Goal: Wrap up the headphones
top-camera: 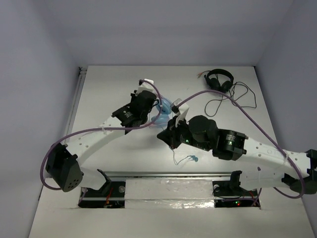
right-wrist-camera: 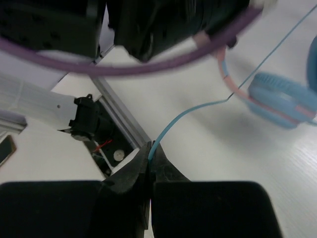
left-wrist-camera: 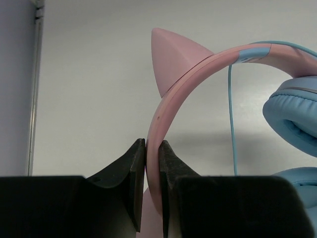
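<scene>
Soft even light, blurred foreground

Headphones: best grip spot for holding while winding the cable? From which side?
The pink headband beside the cat ear, fingers across its thin flat strip, coming edge-on like the left gripper. The ear cups are round and padded.

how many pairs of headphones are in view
2. The light blue cat-ear headphones with pink headband hang centrally above the white table, headband pinched by the left fingers; the smaller black headphones lie near its far right corner. No others show.
</scene>
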